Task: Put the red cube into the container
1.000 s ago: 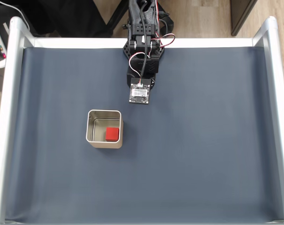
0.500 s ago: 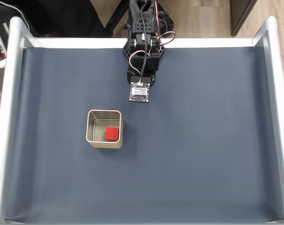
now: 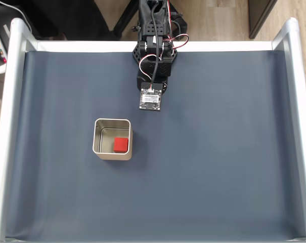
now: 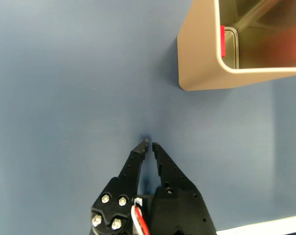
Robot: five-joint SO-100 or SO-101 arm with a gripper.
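In the fixed view the red cube (image 3: 121, 145) lies inside the container (image 3: 98, 149), a square silvery tin left of the table's middle. The cube rests in the tin's lower right corner. The black arm (image 3: 154, 55) reaches down from the top edge, folded back, well away from the tin. In the wrist view my gripper (image 4: 148, 145) is shut with nothing between its tips, hovering over bare blue mat. The container (image 4: 201, 58) sits at the upper right there, with a sliver of the red cube (image 4: 222, 40) showing past its rim.
A dark blue mat (image 3: 218, 152) covers the table, framed by silver rails at left (image 3: 8, 126), right (image 3: 299, 126) and top. Wooden floor and dark furniture lie beyond the top edge.
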